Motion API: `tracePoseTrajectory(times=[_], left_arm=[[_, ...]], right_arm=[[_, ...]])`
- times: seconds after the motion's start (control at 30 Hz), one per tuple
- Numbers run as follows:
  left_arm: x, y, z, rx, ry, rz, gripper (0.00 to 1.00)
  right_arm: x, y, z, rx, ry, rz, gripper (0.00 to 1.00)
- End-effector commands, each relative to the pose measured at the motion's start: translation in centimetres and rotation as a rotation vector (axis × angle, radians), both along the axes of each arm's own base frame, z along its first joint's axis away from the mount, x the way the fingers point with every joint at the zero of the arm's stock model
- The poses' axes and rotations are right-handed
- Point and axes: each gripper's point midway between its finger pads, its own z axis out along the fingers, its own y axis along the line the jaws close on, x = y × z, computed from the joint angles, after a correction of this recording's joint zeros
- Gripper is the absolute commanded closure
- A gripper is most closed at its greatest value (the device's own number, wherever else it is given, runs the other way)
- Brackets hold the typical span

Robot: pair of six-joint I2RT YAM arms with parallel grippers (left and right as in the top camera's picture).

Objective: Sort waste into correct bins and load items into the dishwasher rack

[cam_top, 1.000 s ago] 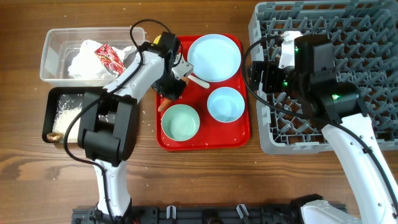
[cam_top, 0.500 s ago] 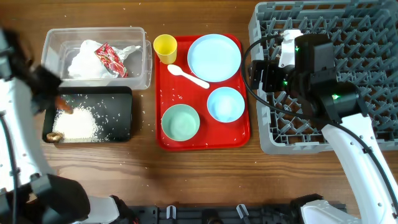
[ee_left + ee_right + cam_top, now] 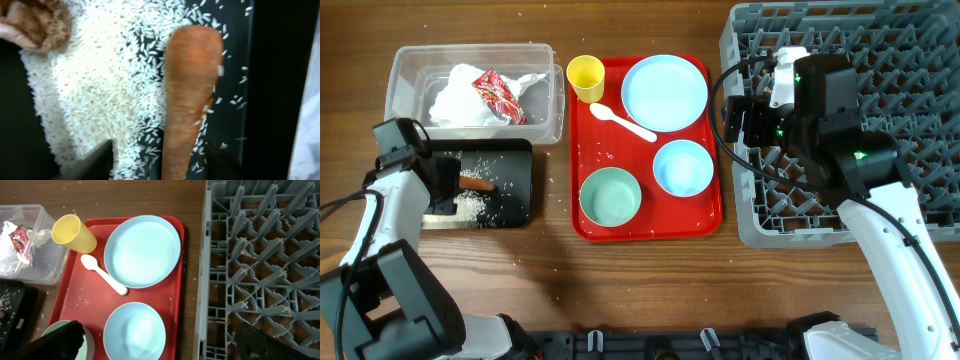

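The orange-brown carrot stick (image 3: 478,183) (image 3: 191,95) lies on white rice (image 3: 100,85) in the black bin (image 3: 515,160), with a small brown lump (image 3: 35,22) beside the rice. My left gripper (image 3: 458,186) (image 3: 160,165) hovers over it, open, a finger to each side and neither touching. The clear bin (image 3: 405,65) holds white napkins (image 3: 455,95) and the red wrapper (image 3: 498,95). My right gripper (image 3: 735,120) (image 3: 162,345) hangs open and holds nothing, at the left edge of the grey dishwasher rack (image 3: 850,120) (image 3: 265,270).
The red tray (image 3: 705,215) carries a yellow cup (image 3: 585,77) (image 3: 74,233), a pale blue plate (image 3: 664,92) (image 3: 142,250), a white spoon (image 3: 620,122) (image 3: 102,275), a blue bowl (image 3: 682,167) (image 3: 134,330) and a greenish bowl (image 3: 610,196). Loose rice grains dot the tray and the table.
The left arm carried the carrot stick from the red tray over to the black bin, then its jaws opened and the stick now lies on the rice. The right arm has not moved.
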Motion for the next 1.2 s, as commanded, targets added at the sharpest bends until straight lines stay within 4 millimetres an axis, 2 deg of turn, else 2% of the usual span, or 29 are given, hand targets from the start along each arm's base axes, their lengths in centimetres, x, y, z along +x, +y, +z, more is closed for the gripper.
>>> tracePoseTrajectory(times=[0.0, 0.07, 0.1, 0.17, 0.2, 0.23, 0.27, 0.33, 0.4, 0.47, 0.5, 0.57, 0.63, 0.7, 0.73, 0.8, 0.87, 0.97, 1.03, 1.1, 1.17], left_arm=[[2.4, -0.8, 1.2, -0.005, -0.091, -0.156, 0.21], [4.2, -1.0, 3.4, 0.003, -0.157, -0.231, 0.18], [6.0, -1.9, 6.0, 0.006, -0.245, -0.352, 0.17], [7.8, -3.7, 9.9, 0.039, -0.359, -0.538, 0.16], [8.9, -6.4, 13.2, 0.094, -0.448, -0.722, 0.16], [9.2, -7.8, 14.3, 0.117, -0.478, -0.801, 0.16], [9.3, -10.8, 15.9, 0.165, -0.515, -0.939, 0.16], [9.2, -17.0, 16.9, 0.228, -0.551, -1.199, 0.17], [8.7, -21.8, 16.6, 0.236, -0.556, -1.354, 0.17], [7.0, -27.6, 15.0, 0.258, -0.496, -1.532, 0.10], [6.0, -29.3, 13.8, 0.300, -0.430, -1.599, 0.10], [4.1, -30.7, 11.3, 0.359, -0.275, -1.669, 0.12], [1.7, -31.7, 8.8, 0.316, -0.147, -1.742, 0.17], [-0.7, -31.3, 6.6, 0.257, -0.006, -1.785, 0.39], [-1.5, -30.8, 6.0, 0.239, 0.047, -1.791, 0.45], [-2.4, -29.1, 5.6, 0.257, 0.139, -1.775, 0.44], [-2.1, -27.5, 5.4, 0.283, 0.188, -1.738, 0.36], [-0.9, -26.1, 4.4, 0.264, 0.201, -1.681, 0.38], [-0.1, -26.3, 2.7, 0.209, 0.198, -1.671, 0.40], [0.5, -27.5, 0.6, 0.150, 0.185, -1.685, 0.45], [0.8, -28.4, -0.5, 0.104, 0.166, -1.697, 0.54]], right_arm=[[0.5, 0.0, 0.6, -0.014, -0.023, 0.000, 0.00], [0.5, 0.0, 0.6, -0.013, -0.022, 0.000, 0.00], [0.5, 0.0, 0.7, -0.013, -0.023, 0.000, 0.00], [0.5, 0.1, 0.7, -0.008, -0.022, 0.005, 0.00], [0.5, 0.2, 0.8, -0.004, -0.027, 0.008, 0.00], [0.6, 0.2, 0.8, -0.004, -0.031, 0.008, 0.00], [0.7, 0.3, 1.0, -0.002, -0.037, 0.008, 0.00], [0.8, 0.3, 1.1, 0.001, -0.044, 0.007, 0.00], [0.9, 0.3, 1.1, 0.004, -0.046, 0.005, 0.00], [0.8, 0.3, 1.0, 0.003, -0.041, 0.004, 0.00], [0.7, 0.3, 1.0, 0.005, -0.036, 0.002, 0.00], [0.6, 0.4, 0.9, 0.020, -0.026, -0.005, 0.00], [0.6, 0.4, 0.8, 0.022, -0.023, -0.003, 0.00], [0.4, 0.5, 0.6, 0.026, -0.015, 0.003, 0.00], [0.4, 0.6, 0.6, 0.031, -0.010, 0.008, 0.00], [0.3, 0.6, 0.6, 0.031, -0.010, 0.007, 0.00], [0.4, 0.7, 0.5, 0.031, -0.008, 0.007, 0.00], [0.4, 1.1, -0.1, 0.050, 0.017, 0.022, 0.00], [0.7, 1.3, -1.0, 0.060, 0.046, 0.013, 0.00], [0.8, 1.7, -1.9, 0.067, 0.077, 0.026, 0.00], [0.7, 1.7, -2.5, 0.061, 0.098, 0.024, 0.00]])
